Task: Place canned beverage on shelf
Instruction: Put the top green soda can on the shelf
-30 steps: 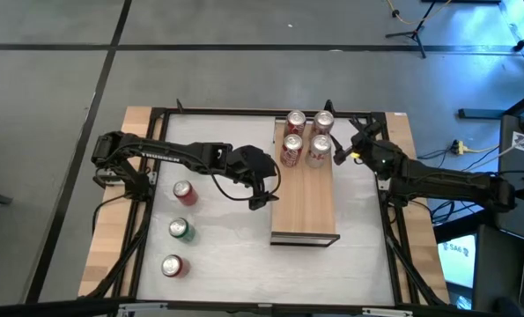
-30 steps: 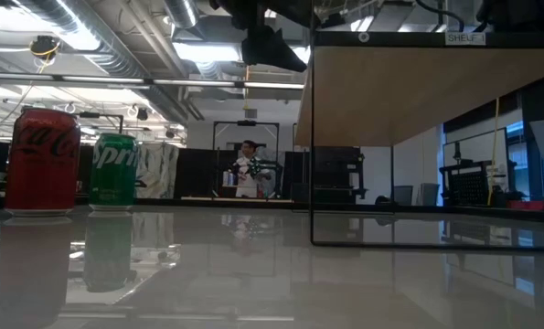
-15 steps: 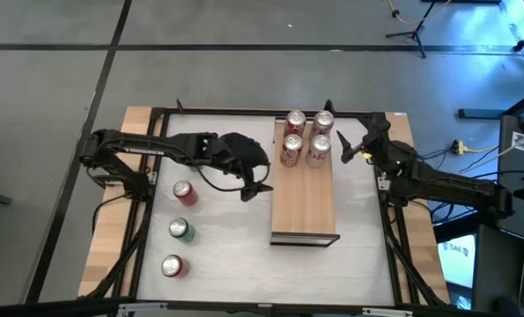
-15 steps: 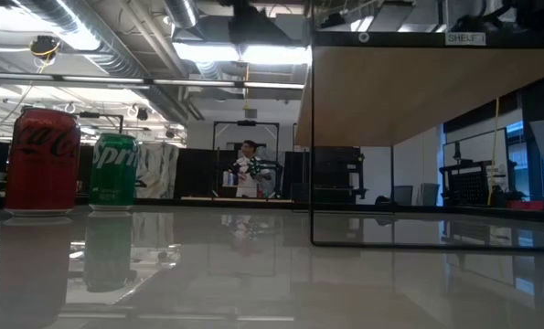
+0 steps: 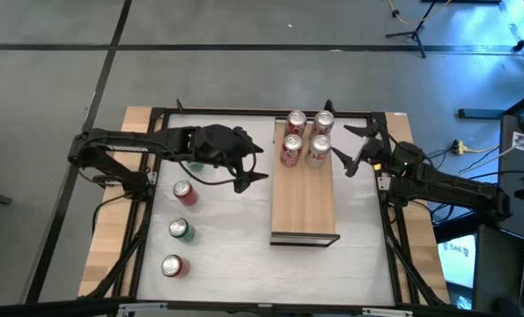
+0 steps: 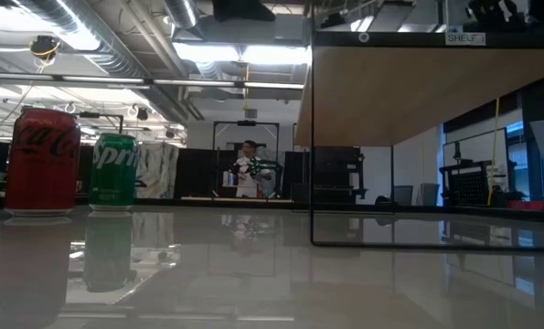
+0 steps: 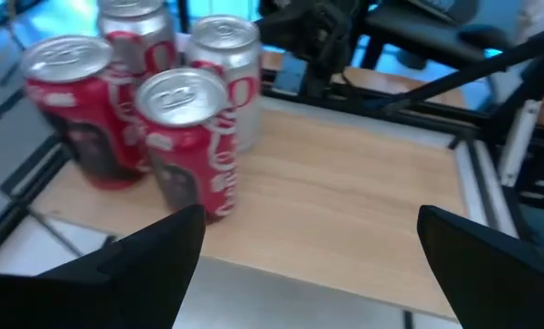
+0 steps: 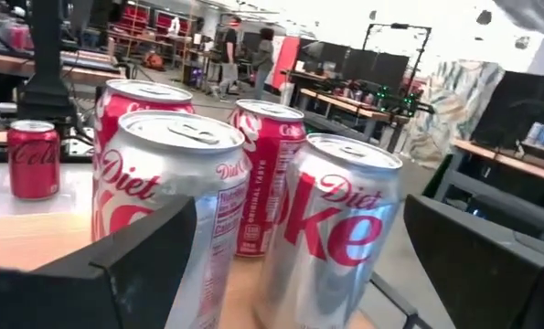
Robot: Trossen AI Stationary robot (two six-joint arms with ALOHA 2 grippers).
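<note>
Both arms backing off the shelf, four cans already on it.
Left gripper [image 5: 251, 165] has pulled back from the shelf [image 5: 304, 198] edge toward the table's far left, jaws wide, holding nothing; right gripper [image 5: 354, 151] has also retreated, wide open and empty, just beside the four cans [image 5: 304, 138] at the shelf's far end. Likely a placement is done, next pickup pending. Four loose cans wait on the white table: red can [image 5: 183, 193], green can [image 5: 181, 230], another red can [image 5: 173, 266], another green can. Nothing blocks the bare near half of the shelf.
</note>
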